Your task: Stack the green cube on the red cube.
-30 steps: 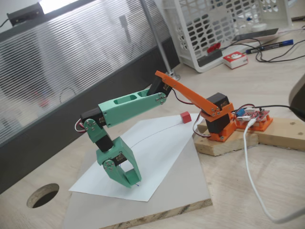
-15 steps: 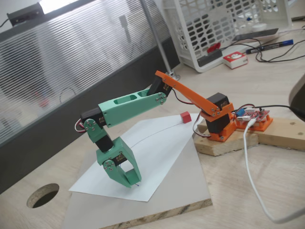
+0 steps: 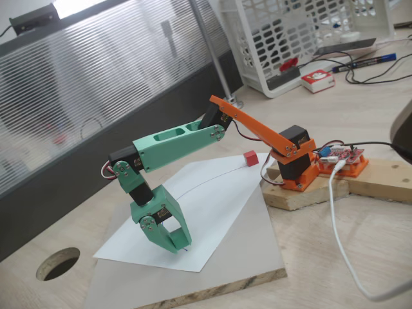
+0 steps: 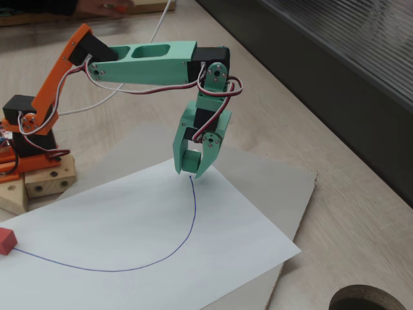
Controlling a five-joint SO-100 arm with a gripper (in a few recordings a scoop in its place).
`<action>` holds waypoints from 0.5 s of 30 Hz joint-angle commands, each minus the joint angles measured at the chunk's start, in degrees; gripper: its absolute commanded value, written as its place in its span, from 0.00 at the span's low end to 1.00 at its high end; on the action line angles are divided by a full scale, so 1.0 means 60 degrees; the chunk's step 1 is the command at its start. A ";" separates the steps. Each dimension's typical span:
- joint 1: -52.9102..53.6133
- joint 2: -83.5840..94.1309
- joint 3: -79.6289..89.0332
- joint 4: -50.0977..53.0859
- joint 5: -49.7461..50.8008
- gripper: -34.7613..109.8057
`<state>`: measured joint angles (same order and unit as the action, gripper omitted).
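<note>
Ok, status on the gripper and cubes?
Gripper down at the paper, jaws shut on the green cube. Red cube apart at the paper's far corner. Nothing between them.

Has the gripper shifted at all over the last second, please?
No. In a fixed view the gripper, shut on the green cube, sits at the same spot over the white paper, equally far from the red cube.

White paper sheet [image 3: 212, 206] (curved pen line) on grey board [image 3: 251, 257], white basket [image 3: 290, 32], blue pen [image 3: 364, 62]
</note>
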<state>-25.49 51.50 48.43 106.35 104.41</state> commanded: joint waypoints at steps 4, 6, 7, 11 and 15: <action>-0.0103 0.0615 -0.0044 0.0029 0.0088 0.30; -0.0103 0.0615 -0.0044 0.0029 0.0088 0.30; -0.0103 0.0615 -0.0044 0.0029 0.0088 0.30; -0.0103 0.0601 -0.0044 0.0029 0.0059 0.30; -0.0103 0.0586 -0.0044 0.0029 0.0029 0.30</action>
<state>-25.49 51.50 48.43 106.35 104.41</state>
